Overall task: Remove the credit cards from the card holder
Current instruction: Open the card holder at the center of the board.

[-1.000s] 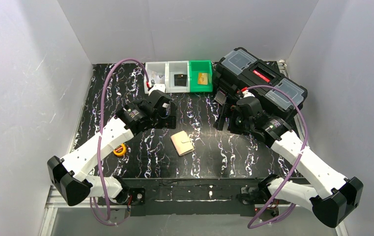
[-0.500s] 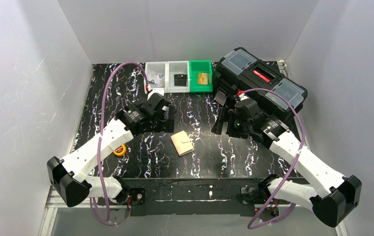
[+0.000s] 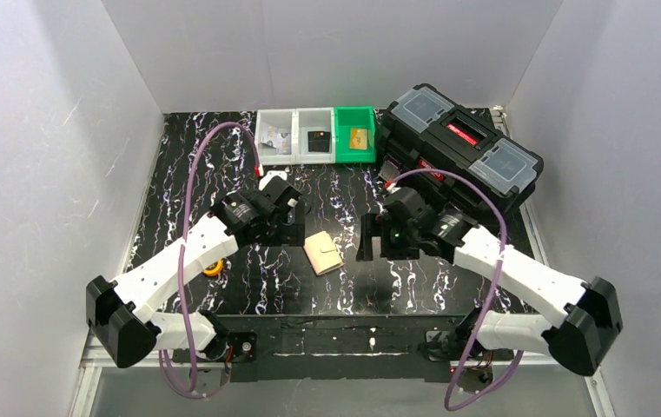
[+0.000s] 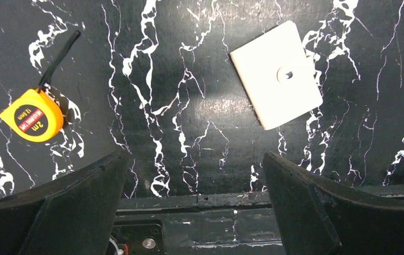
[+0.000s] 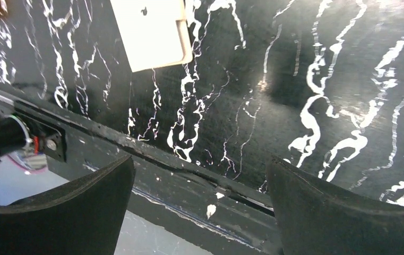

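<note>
The card holder (image 3: 322, 253) is a small cream-beige wallet lying shut on the black marbled table, snap tab on top. It also shows in the left wrist view, where the card holder (image 4: 276, 82) is at the upper right, and in the right wrist view, where the card holder (image 5: 149, 32) is at the top left. No credit cards are in view in the holder. My left gripper (image 3: 287, 228) hovers just left of the holder, open and empty. My right gripper (image 3: 368, 240) hovers just right of it, also open and empty. Both wrist views show wide jaws, left gripper (image 4: 193, 159) and right gripper (image 5: 199, 164), with only table between them.
A yellow tape measure (image 3: 212, 266) lies at the left, tape measure (image 4: 31, 115). Three small bins (image 3: 315, 149), two clear and one green, stand at the back with small items inside. A large black toolbox (image 3: 461, 148) fills the back right. The table's near edge (image 5: 189, 175) is close below.
Both arms have come in toward the card holder. The right gripper swung left and nearer, away from the toolbox. The left gripper dropped a little nearer. Both stayed open.
</note>
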Robot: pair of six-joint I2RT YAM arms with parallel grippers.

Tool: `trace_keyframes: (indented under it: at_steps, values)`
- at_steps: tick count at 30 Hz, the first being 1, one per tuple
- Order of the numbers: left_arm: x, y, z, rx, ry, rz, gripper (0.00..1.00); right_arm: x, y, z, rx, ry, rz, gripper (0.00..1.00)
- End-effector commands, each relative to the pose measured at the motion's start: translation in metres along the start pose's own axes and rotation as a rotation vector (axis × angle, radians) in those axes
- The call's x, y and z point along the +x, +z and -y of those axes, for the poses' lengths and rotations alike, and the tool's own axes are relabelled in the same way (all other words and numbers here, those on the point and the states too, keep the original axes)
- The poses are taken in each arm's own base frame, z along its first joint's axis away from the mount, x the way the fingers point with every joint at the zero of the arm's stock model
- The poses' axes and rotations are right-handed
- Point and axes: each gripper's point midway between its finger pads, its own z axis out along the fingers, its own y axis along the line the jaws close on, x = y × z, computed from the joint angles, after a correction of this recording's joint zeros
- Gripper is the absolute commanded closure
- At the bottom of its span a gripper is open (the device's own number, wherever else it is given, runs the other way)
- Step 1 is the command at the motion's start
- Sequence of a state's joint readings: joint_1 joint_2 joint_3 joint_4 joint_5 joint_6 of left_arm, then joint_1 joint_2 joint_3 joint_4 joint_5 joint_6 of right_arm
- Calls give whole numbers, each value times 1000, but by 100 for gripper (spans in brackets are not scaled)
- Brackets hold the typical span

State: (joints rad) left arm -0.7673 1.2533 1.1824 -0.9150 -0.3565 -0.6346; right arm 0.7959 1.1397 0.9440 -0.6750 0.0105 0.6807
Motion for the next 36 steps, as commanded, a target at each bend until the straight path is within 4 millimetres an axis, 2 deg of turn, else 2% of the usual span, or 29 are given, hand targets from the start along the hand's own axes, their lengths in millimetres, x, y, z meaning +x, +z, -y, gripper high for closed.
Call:
trace_keyframes:
  at_steps: [1, 4, 11, 19, 25, 30, 36]
  values:
    - [11, -2, -11, 2, -83, -11, 0, 3, 22, -24, -24, -41, -26, 0]
    - [20, 4, -21, -29, -140, -53, 0, -2, 38, -39, -9, -77, -46, 0]
    - [32, 14, -46, -47, -304, -126, 0, -15, 73, -68, 49, -157, -76, 19]
    - [32, 15, -62, -56, -365, -130, 1, -14, 106, -72, 145, -221, -142, 47]
    - [34, 18, -61, -39, -372, -147, 0, -16, 124, -75, 183, -239, -163, 52]
    - [35, 22, -58, -23, -373, -155, 0, -21, 131, -78, 233, -251, -164, 53]
    - [33, 25, -55, -14, -375, -165, 0, -22, 142, -72, 312, -265, -179, 60]
